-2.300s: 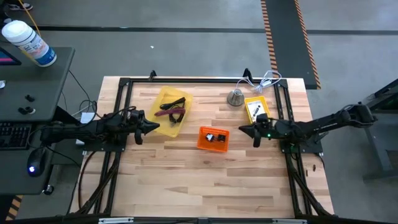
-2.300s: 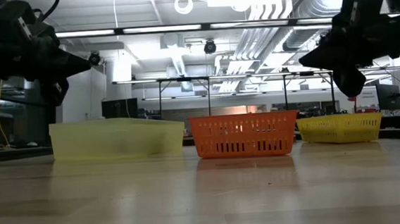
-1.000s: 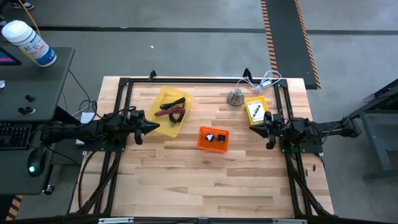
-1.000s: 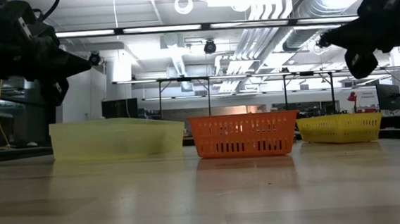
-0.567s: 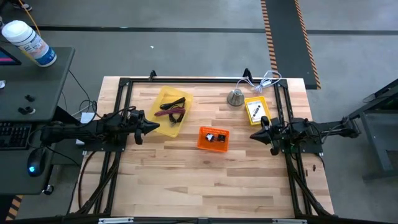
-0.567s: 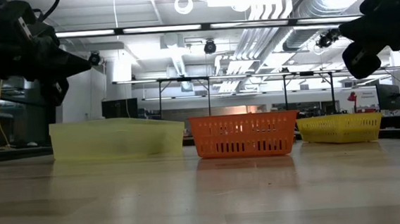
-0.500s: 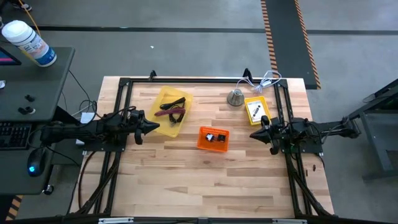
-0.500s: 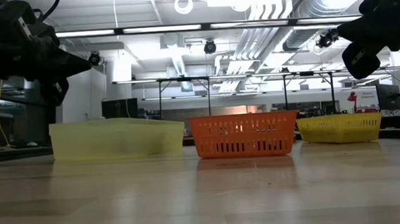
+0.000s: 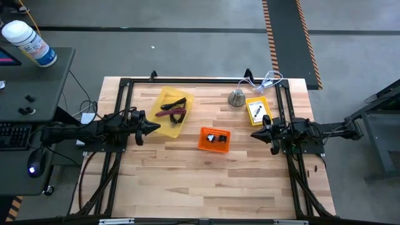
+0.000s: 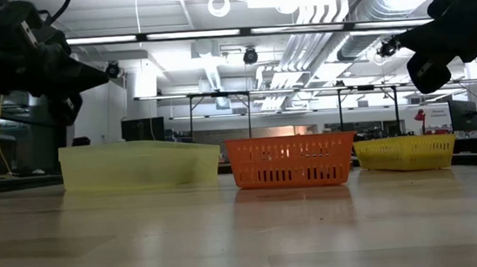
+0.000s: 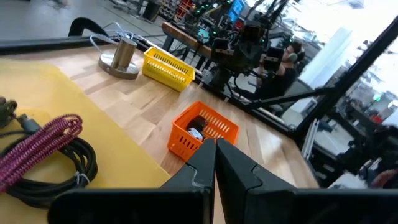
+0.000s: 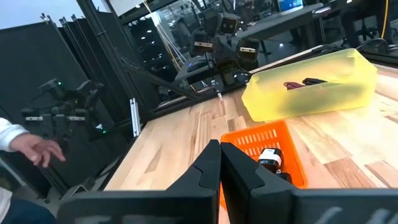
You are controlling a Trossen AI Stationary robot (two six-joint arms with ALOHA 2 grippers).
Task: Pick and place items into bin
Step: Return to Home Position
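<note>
High view: the right arm (image 9: 315,130) is folded back at the right edge of the worktop (image 9: 206,181). A couple of seconds ago its pincer was slightly further in toward the centre.
Right pincer: the right pincer (image 9: 257,134) sits right of centre in the frame, just below the small yellow basket (image 9: 265,103). It has swung round over the last second but barely stirred in the last half second. The right wrist view shows its tips pressed together with nothing between them.
Left pincer: the left pincer (image 9: 154,127) is left of centre, at the lower left corner of the pale yellow bin (image 9: 164,97), and has not shifted across the pictures. Its tips are closed and empty.
Pale yellow bin: it lies in the upper left of the worktop and holds a maroon cable (image 9: 175,114) and black cables (image 9: 177,102).
Orange basket: the orange basket (image 9: 204,144) stands at centre frame with small black-and-white pieces (image 9: 216,138) inside.
Small yellow basket: it stands at the upper right with a white card (image 9: 255,111) lying in it.
Bell: a silver bell (image 9: 237,97) stands on the bare wood just left of the small yellow basket. A white cable (image 9: 269,80) lies at the top edge.
Meaning: I see no loose item but the bell and the white cable left out on the wood. The sorting looks finished, and the right arm seems to be settling into its resting pose.
</note>
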